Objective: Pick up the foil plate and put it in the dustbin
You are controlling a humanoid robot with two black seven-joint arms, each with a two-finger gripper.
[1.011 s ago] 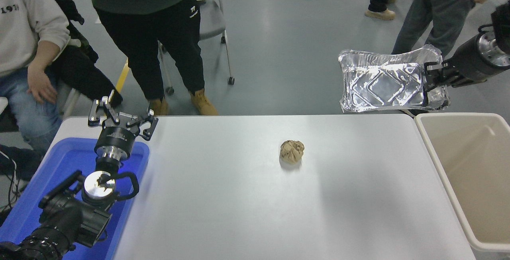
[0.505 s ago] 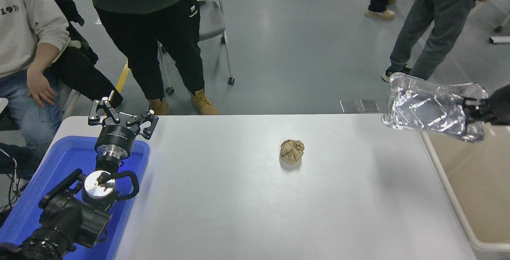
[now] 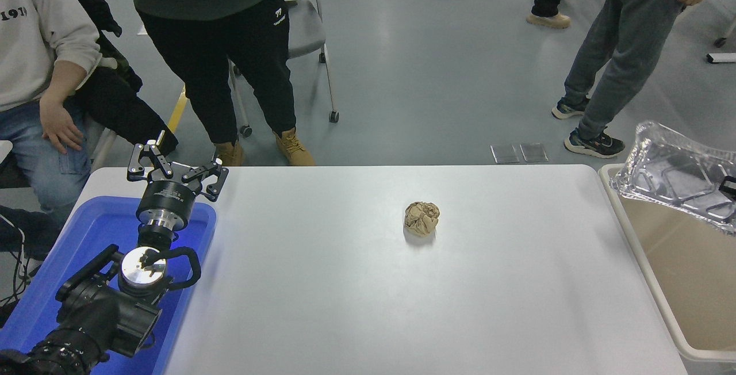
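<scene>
White table [image 3: 368, 283] | foil plate [image 3: 675, 176] tilted over dustbin [image 3: 632, 237], long axis left-right | right hand [image 3: 729, 186] grip unclear

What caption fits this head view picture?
Foil plate held over the dustbin, paper ball left on the table.

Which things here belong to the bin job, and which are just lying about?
Job:
foil plate, over the dustbin's far end
dustbin, at the table's right
right tool, only a sliver at the frame edge

Lying about:
paper ball, mid-table
blue tray
left tool, parked
</scene>
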